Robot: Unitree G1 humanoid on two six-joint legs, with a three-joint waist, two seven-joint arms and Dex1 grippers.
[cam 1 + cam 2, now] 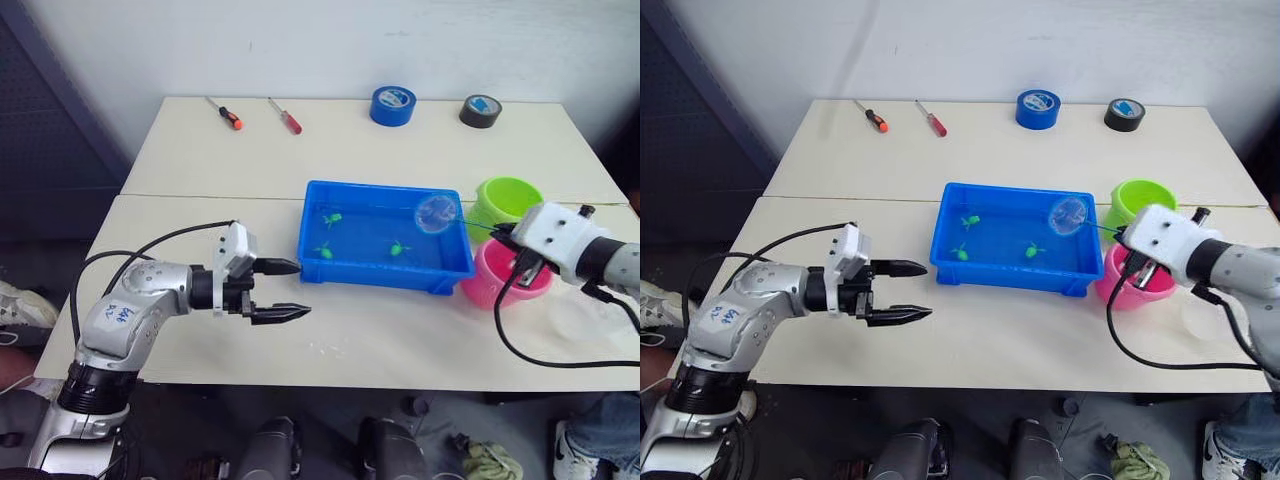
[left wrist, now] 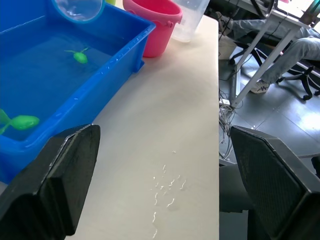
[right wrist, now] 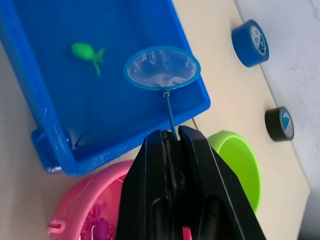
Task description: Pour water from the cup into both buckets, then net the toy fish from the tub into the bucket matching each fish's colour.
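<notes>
The blue tub (image 1: 385, 277) sits mid-table with water and three green toy fish (image 1: 324, 252) in it. My right gripper (image 3: 172, 133) is shut on the thin handle of the net (image 1: 436, 214), whose hoop hangs empty over the tub's right end. Right of the tub stand the lime green bucket (image 1: 508, 198) and, nearer, the pink bucket (image 1: 487, 283), which holds pink fish (image 3: 100, 231). The clear cup (image 2: 192, 19) stands right of the pink bucket. My left gripper (image 1: 303, 289) is open and empty, above the table just left of the tub.
Two screwdrivers (image 1: 226, 113) and two tape rolls, blue (image 1: 393, 104) and black (image 1: 480, 110), lie along the far edge. Water drops (image 2: 167, 190) spot the table in front of the tub. A person's leg (image 1: 600, 428) shows past the right front corner.
</notes>
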